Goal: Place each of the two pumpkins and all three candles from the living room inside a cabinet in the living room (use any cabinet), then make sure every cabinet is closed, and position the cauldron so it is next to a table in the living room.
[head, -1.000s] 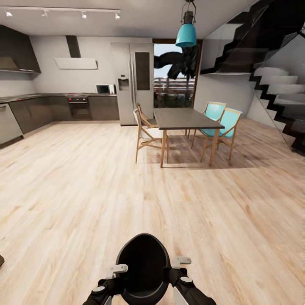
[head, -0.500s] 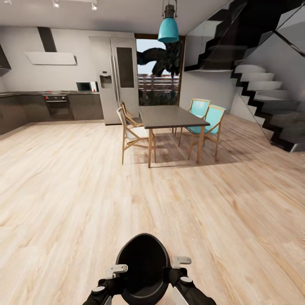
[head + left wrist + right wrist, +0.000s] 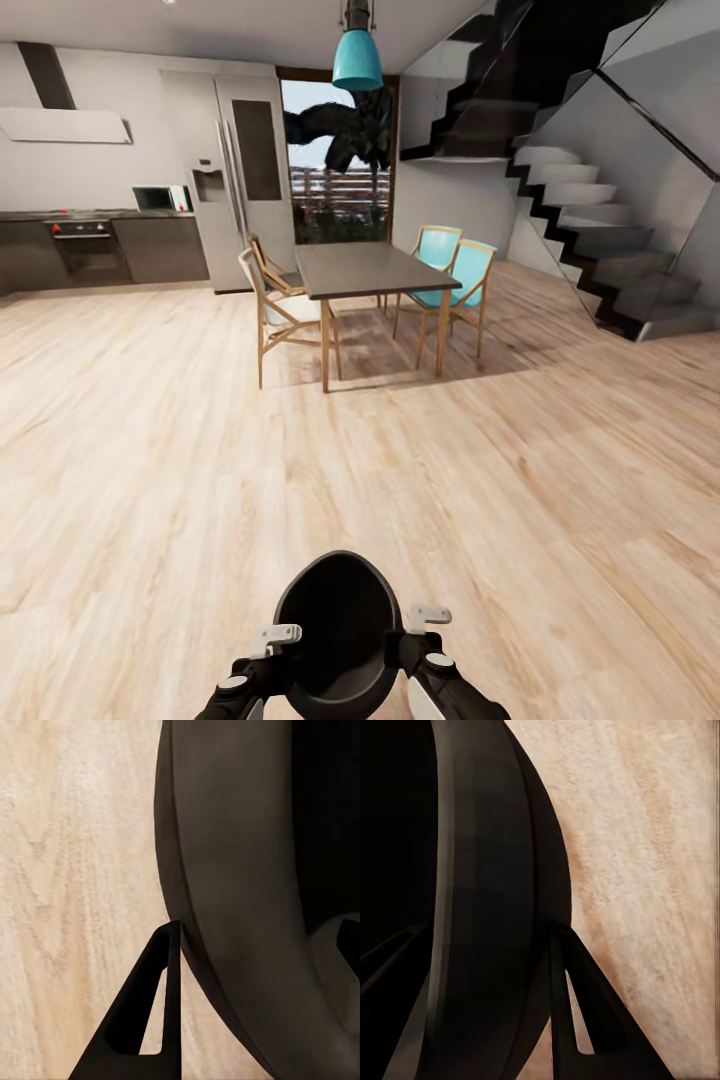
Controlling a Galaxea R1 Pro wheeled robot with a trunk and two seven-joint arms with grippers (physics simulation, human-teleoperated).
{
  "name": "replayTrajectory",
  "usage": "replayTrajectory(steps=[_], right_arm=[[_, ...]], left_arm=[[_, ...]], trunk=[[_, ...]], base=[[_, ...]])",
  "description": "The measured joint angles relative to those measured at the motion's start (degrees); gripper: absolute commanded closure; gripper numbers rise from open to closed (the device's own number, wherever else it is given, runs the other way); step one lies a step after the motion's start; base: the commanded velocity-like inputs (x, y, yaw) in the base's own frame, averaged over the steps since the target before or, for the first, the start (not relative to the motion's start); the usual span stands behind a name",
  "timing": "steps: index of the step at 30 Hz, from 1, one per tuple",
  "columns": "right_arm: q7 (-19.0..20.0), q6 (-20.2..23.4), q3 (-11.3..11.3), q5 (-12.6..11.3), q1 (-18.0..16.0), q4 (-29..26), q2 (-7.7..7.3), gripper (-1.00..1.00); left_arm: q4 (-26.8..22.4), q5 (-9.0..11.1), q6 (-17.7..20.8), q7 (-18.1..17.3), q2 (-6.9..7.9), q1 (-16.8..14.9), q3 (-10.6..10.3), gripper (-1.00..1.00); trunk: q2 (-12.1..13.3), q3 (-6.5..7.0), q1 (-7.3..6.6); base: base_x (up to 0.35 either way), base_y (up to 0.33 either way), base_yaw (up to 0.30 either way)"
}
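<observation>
Cauldron (image 3: pixel 338 630): I have it carried between both arms low in front of the trunk, over bare wood floor (image 3: pixel 150 470), and judge it a stiff, thick-walled vessel that will not flex under a squeeze. Likely heavy for its size, so a two-sided clamp on the rim looks the right hold; a single pinch would let it swing. Surface reads smooth and matte, so slip along the curved wall is a risk; I would keep the grip at the lip, one arm on each side, and avoid sudden turns of the base. Left gripper (image 3: pixel 161 967): one finger lies against the outer wall at the rim, the other appears to sit inside the bowl, so I take it as clamped on the rim. Right gripper (image 3: pixel 502 967): same picture, one finger outside on the wall, one inside in the dark; clamped on the rim too, by my reading. Look of the thing: black to very dark grey, rounded, egg-shaped opening seen from above, plain raised lip, hollow and apparently empty inside. No handle visible from here. Surroundings: a dining table (image 3: pixel 365 270) with wooden and teal chairs stands well ahead, kitchen units at far left, staircase (image 3: pixel 600 230) at right.
</observation>
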Motion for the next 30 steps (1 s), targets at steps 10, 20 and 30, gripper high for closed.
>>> replayTrajectory(steps=[10,20,30], right_arm=[[-0.01,0.0,0.0,0.0,0.0,0.0,0.0,1.0],[-0.02,0.0,0.0,0.0,0.01,-0.01,0.0,1.0],[-0.03,0.0,0.04,-0.03,-0.01,0.0,0.0,1.0]], left_arm=[[0.0,-0.02,0.01,-0.02,0.0,0.0,0.01,1.0],[0.0,-0.01,0.01,-0.02,0.0,0.0,0.0,1.0],[-0.03,-0.04,0.01,-0.04,0.0,0.01,0.03,1.0]], trunk=[[0.0,-0.66,0.0],[0.0,-1.29,-0.02],[0.0,-1.38,-0.03]], base=[[0.0,0.0,-0.207],[0.053,0.0,-0.202],[0.277,0.0,-0.02]])
